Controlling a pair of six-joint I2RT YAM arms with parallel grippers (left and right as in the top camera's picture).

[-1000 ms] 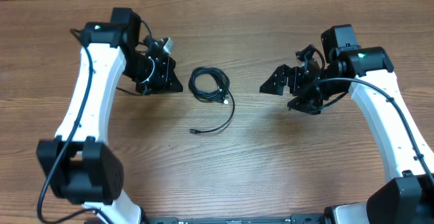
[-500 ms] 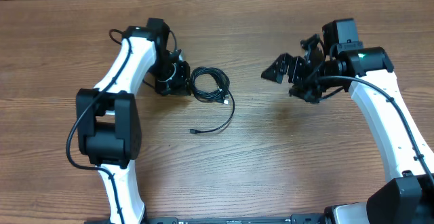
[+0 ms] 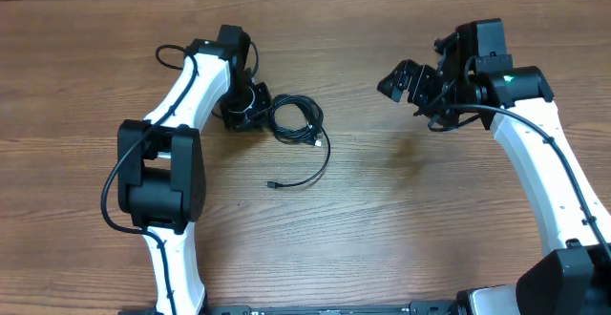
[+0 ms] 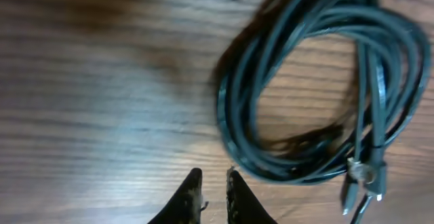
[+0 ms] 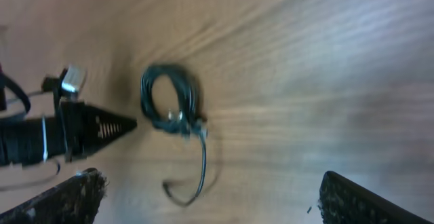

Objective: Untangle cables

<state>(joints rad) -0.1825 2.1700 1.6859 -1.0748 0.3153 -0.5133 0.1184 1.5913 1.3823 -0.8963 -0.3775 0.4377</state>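
Left arm [image 3: 186, 95] stretches toward upper centre-left; left tool [image 4: 213, 176] points down, fingertips [image 4: 194, 187] just a sliver apart, empty. Right arm [image 3: 535, 153] bends at upper right; right tool [image 5: 210, 180] gapes wide, holding nothing.

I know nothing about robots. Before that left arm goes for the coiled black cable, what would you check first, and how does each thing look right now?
1. Left gripper empty: ok, it holds nothing.
2. Left jaws wide enough for a strand: not ok, only a narrow gap.
3. Left gripper lined up on the cable: not ok, the coil lies ahead and to one side.
4. Right gripper open and empty: ok, away from the coil.
5. Cable's loose end lying free on the table: ok.
6. Coil free of knots: cannot tell.
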